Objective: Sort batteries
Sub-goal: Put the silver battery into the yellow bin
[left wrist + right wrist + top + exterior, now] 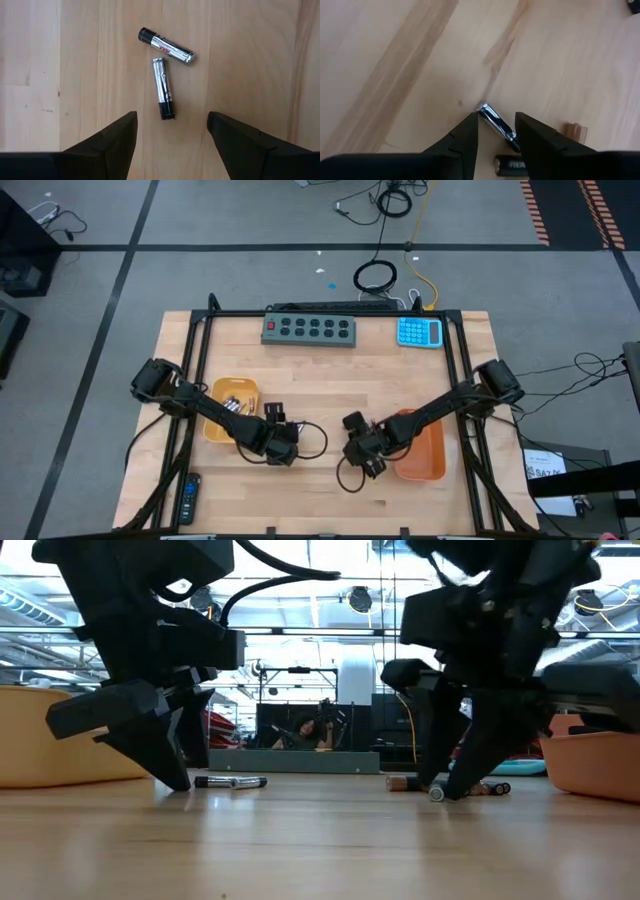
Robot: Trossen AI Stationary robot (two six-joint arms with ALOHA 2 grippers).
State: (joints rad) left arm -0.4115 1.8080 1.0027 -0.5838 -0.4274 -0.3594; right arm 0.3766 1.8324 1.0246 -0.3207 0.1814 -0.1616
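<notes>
My left gripper (171, 134) hangs open just above the table, near two silvery batteries with dark ends (163, 87) (166, 46) that lie flat on the wood. It sits right of the yellow tray (212, 428), which holds several batteries (236, 404). My right gripper (495, 135) is low over the table, left of the orange tray (428, 460). Its fingers stand narrowly apart on either side of a silvery battery (495, 120) lying slantwise on the wood. A black battery (509, 165) lies close behind it. In the low view, batteries (230, 781) (470, 787) lie by each gripper. My right gripper comes at the silvery battery from above, pointing down, one finger (465, 137) on each side of it. The battery's rear end (511, 136) runs up to one finger. I cannot tell whether they touch. The battery lies on the table.
A grey power strip (310, 330) and a blue calculator (420, 332) lie along the far edge. A dark remote (188, 498) rests near the left front corner. A copper-ended battery lies by my right gripper. Batteries lie on the wood between the trays.
</notes>
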